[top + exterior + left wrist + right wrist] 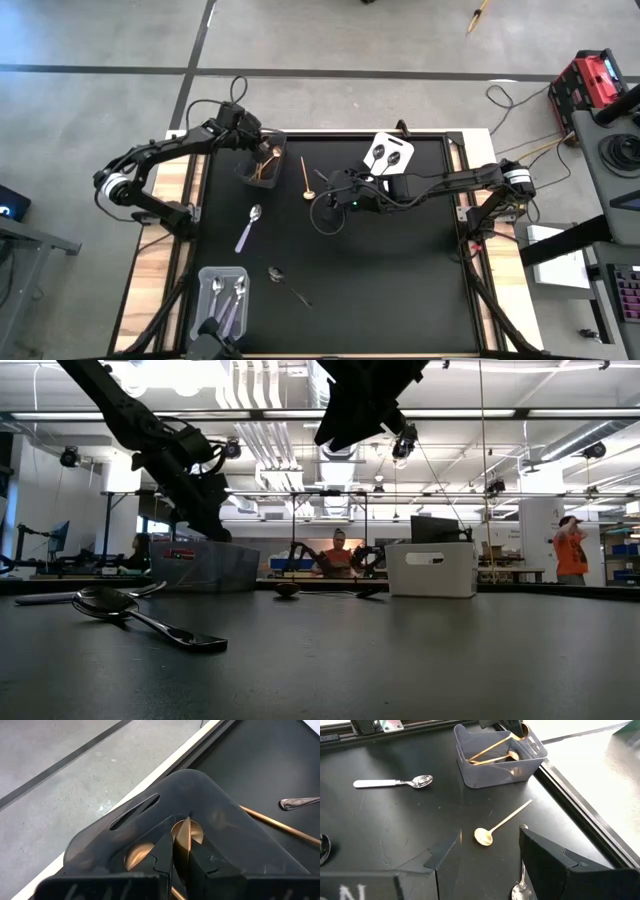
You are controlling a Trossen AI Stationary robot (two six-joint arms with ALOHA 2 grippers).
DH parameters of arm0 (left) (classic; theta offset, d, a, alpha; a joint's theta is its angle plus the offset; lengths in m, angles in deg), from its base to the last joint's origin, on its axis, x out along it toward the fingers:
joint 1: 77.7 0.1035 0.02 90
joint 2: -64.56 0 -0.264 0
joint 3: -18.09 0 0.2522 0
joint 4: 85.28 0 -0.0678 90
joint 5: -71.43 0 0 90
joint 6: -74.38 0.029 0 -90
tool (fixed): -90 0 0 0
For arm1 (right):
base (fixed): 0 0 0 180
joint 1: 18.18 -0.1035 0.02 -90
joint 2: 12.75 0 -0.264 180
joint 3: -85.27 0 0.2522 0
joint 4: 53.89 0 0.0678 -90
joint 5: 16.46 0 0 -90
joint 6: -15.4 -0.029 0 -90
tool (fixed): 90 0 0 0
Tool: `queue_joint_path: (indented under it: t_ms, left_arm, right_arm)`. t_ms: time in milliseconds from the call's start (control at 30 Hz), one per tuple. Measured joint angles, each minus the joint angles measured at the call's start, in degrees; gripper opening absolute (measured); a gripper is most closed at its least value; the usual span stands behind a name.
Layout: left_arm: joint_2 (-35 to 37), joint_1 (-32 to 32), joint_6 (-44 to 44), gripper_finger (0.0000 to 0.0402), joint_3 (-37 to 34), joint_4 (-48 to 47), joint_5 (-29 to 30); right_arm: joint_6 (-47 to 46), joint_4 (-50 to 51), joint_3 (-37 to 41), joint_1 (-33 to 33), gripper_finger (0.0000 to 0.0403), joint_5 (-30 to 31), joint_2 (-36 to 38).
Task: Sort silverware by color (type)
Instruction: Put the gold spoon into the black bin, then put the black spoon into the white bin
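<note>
While the left gripper (pixel 262 152) hangs over the dark bin (pixel 261 160) near the table's far-left corner, its fingers are pinched on a gold spoon (pixel 186 836) whose bowl stands edge-up between them above the bin's inside, where other gold spoons (pixel 492 752) already lie. The step in hand looks like the drop: it goes best if the spoon is kept well inside the bin's walls and let go low, so it slides down beside the others and does not catch on the rim.

Toward the near-left corner, the clear bin (pixel 222 296) holds lilac-handled spoons, and one more lilac-handled spoon (pixel 249 227) lies on the mat between the two bins. A dark spoon (pixel 288 284) rests toward the near edge. A loose gold spoon (pixel 305 180) lies just right of the dark bin. The right gripper (pixel 335 192) hovers near the table's middle with its fingers spread wide and nothing between them. The white bin (pixel 389 154) by the far edge carries dark spoons.
</note>
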Motion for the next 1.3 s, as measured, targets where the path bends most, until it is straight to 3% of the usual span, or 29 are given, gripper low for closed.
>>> queue_joint_path:
  t_ms: [467, 800, 1100, 1300]
  left_arm:
    - [-0.4, 0.0, -0.2, 0.0057, 0.0, -0.1, 3.0]
    - [0.8, -0.1, -0.5, 0.0061, 0.0, -0.2, 2.9]
    - [6.4, -1.3, -3.6, 0.0061, -0.3, -0.8, -3.3]
    - [12.0, -5.5, -6.1, 0.0061, -2.4, -1.0, -3.6]
  right_arm:
    - [0.0, -0.1, 0.0, 0.0, 0.0189, 0.0, 0.0]
    - [-0.5, -0.1, 0.1, 0.0, 0.0189, 0.0, 0.0]
    - [-2.4, 0.0, 0.1, 0.0, 0.0189, -0.1, 0.0]
    - [-3.9, 0.0, 0.1, 0.0, 0.0189, -0.1, 0.0]
